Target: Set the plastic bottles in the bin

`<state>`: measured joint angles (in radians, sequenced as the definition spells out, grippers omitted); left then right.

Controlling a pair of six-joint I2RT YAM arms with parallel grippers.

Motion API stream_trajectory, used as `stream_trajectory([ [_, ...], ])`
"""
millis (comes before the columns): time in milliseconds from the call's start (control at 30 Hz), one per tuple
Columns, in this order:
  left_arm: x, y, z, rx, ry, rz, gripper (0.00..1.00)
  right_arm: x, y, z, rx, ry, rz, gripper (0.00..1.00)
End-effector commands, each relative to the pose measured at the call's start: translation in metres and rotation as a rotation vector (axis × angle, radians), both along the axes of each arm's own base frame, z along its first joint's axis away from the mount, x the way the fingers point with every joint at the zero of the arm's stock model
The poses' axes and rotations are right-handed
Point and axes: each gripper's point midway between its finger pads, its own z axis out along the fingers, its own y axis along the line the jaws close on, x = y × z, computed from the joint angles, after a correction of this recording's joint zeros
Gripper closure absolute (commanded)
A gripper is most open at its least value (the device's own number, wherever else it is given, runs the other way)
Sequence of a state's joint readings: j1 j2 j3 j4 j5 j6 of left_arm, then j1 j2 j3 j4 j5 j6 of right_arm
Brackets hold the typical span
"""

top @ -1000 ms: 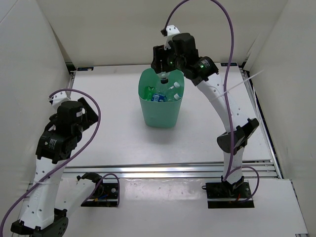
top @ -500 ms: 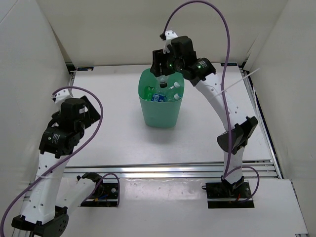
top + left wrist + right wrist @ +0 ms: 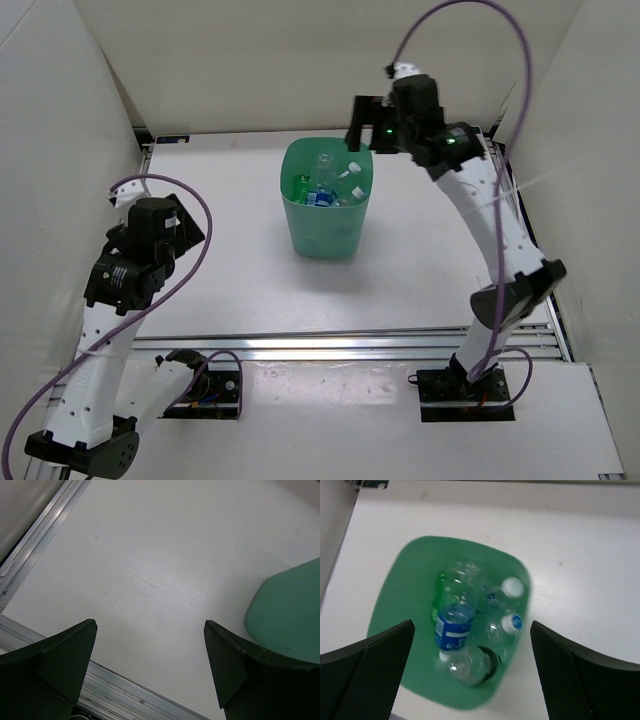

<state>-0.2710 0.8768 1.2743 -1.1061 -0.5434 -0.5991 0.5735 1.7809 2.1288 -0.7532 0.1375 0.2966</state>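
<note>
While the small clear and green plastic bottles (image 3: 452, 627) lie heaped inside the green tapered plastic bin (image 3: 405, 580), the right gripper (image 3: 471, 624) hangs above its far-right rim, 2 fingers spread, empty; left gripper (image 3: 149, 624), likewise spread, sits farther off.

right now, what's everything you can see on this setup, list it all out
bin: one, green, mid-table toward the far side
plastic bottles: about five (blurred), one green, the rest clear, some blue-labelled, inside the bin
table: one, white
rail: silver, along the table's near edge
cables: two, purple, one looping off each arm
left gripper: black, open, over bare table left of the bin
right gripper: black, open, above the bin
</note>
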Motion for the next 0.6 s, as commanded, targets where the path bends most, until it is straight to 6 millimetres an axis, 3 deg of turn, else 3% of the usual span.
stream_trajectory([
  [0,0.0,0.01,-0.009,0.039,0.009,0.048,0.01,-0.017,-0.067,-0.01,0.077,0.162,-0.245,0.0],
  [33,0.002,0.013,-0.01,0.044,0.001,0.074,0.01,-0.023,-0.076,-0.02,0.09,0.239,-0.26,0.0],
  [67,0.001,0.019,-0.013,0.057,0.003,0.108,0.01,-0.029,-0.098,-0.04,0.095,0.343,-0.291,0.0],
  [100,-0.003,0.033,-0.02,0.111,0.014,0.184,0.01,-0.045,-0.091,-0.058,0.142,0.453,-0.211,0.0],
  [200,-0.011,0.063,-0.033,0.208,0.013,0.369,0.01,-0.059,-0.117,-0.074,0.226,0.555,-0.251,0.0],
  [233,-0.013,0.069,-0.038,0.236,0.024,0.414,0.01,-0.064,-0.121,-0.089,0.229,0.594,-0.259,0.0],
  [333,-0.021,0.088,-0.045,0.337,0.003,0.55,0.01,-0.066,-0.145,-0.089,0.267,0.574,-0.301,0.0],
  [400,-0.025,0.102,-0.042,0.415,-0.056,0.657,0.01,-0.068,-0.151,-0.087,0.285,0.575,-0.29,0.0],
  [567,-0.038,0.119,-0.071,0.548,-0.166,0.812,0.01,-0.069,-0.171,-0.072,0.258,0.502,-0.29,0.0],
])
